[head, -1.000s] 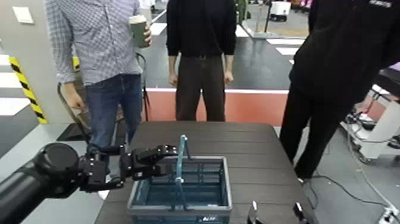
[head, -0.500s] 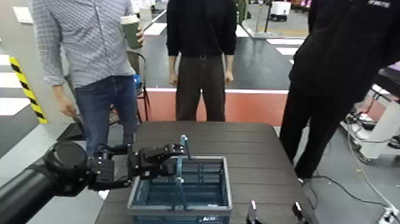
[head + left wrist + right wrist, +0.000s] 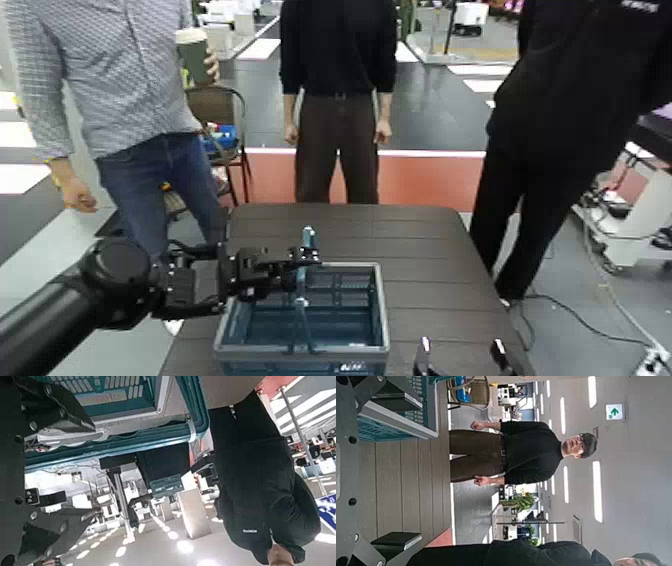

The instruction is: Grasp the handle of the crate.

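the left pincer (image 3: 304,267) is spread, its fingers either side of the handle (image 3: 303,289) (i can't tell whether they touch it). the handle arches upright over the crate (image 3: 368,266) on the desk (image 3: 430,265), its long bar running near to far. one handle, one crate, two pincers; the right pincer (image 3: 463,350), spread too, waits beside the crate.
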